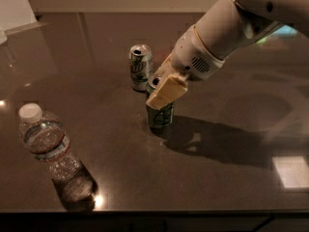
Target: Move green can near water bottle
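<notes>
The green can (161, 116), dark green with pale markings and a silver top, stands upright near the middle of the dark table. My gripper (159, 92) comes down from the upper right and is shut on the can's upper part. One cream finger (167, 92) lies across the can's front; the other is hidden behind it. The water bottle (49, 148), clear with a white cap, stands at the front left, well apart from the can.
A silver-white can with green lettering (141, 67) stands just behind and left of the green can. The table's front edge (154, 211) runs along the bottom. A pale object (14, 6) sits at the far left corner.
</notes>
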Tool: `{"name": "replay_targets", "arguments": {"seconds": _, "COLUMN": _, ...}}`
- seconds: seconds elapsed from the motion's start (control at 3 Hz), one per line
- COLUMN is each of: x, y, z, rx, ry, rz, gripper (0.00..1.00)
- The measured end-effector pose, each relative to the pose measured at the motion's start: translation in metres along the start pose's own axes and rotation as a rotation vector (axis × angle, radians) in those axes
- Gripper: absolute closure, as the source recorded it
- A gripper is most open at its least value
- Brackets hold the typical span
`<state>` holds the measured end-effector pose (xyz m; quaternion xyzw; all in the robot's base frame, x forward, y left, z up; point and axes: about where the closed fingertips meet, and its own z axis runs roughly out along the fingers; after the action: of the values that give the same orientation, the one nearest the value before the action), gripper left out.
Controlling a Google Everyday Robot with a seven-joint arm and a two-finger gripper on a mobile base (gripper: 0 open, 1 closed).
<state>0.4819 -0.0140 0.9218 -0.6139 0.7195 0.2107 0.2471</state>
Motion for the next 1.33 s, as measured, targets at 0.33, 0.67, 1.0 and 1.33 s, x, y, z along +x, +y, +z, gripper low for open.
{"name": "replay_targets", "arguments": {"seconds": 0.33, "x": -0.021, "y": 0.03, "z": 0.004, "rx": -0.081, "ry": -0.032, "rz": -0.043, "gripper": 1.0}}
{"name": "replay_targets", "arguments": {"seconds": 0.67, "x": -0.04, "y": 0.062, "z": 0.015, "rx": -0.142, "ry": -0.062, "rz": -0.117, "gripper": 1.0}}
{"name": "replay_targets", "arguments": {"seconds": 1.0, "x": -0.054, "y": 0.085, "z": 0.029, "rx": -0.168, "ry": -0.068, "rz": -0.203, "gripper": 1.0}}
{"name": "replay_targets", "arguments": {"seconds": 1.33, "x": -0.066, "y": 0.099, "z": 0.045, "rx": -0.185, "ry": -0.06, "rz": -0.267, "gripper": 1.0}}
